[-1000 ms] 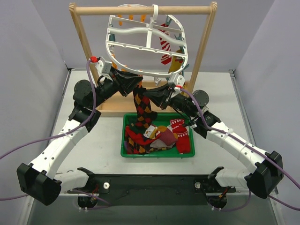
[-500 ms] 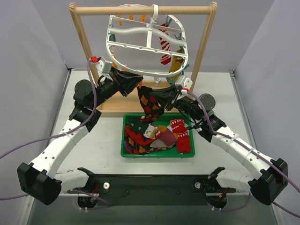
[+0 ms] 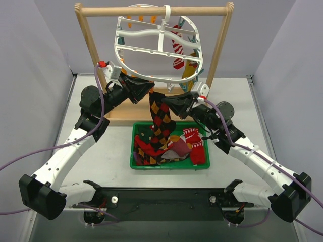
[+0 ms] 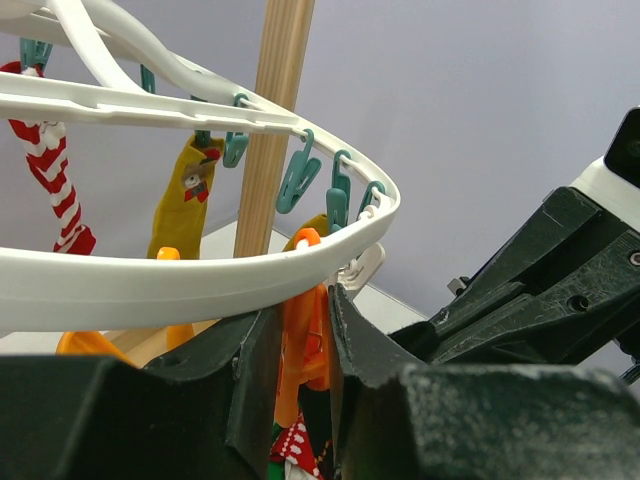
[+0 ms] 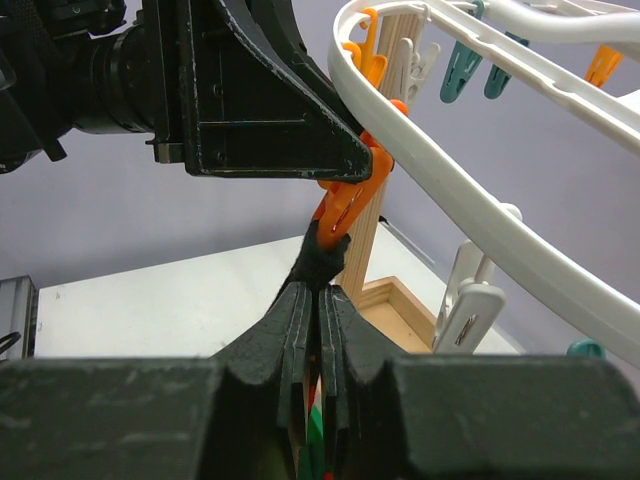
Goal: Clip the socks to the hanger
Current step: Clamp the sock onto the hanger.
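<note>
From above: the diamond sock (image 3: pixel 160 115) hangs from the near rim of the hanger (image 3: pixel 159 40) down into the bin (image 3: pixel 133 162), its lower end among the loose socks there. The left gripper (image 3: pixel 146 92) and right gripper (image 3: pixel 167 104) meet at its top. A striped sock (image 3: pixel 176 48) and a yellow sock (image 3: pixel 191 68) are already pegged at the right side, under the rack (image 3: pixel 154 10).

Left wrist: the fingers press on either side of the orange clip (image 4: pixel 303 330) just below the rim. Whether that squeeze has opened the clip's mouth cannot be told from here.

Right wrist: the fingers are clamped flat on the sock's dark cuff, which pokes up to touch the clip's lower tips. How far it sits between them is not clear.

The risk lies in timing. If the left gripper lets go while only the cuff's edge is in the mouth, the bite would likely be too thin, and the sock's own weight could drag it back into the bin. A downward or sideways tug from the right gripper could also swing the freely hung hanger, pulling the clip off the cuff.
</note>
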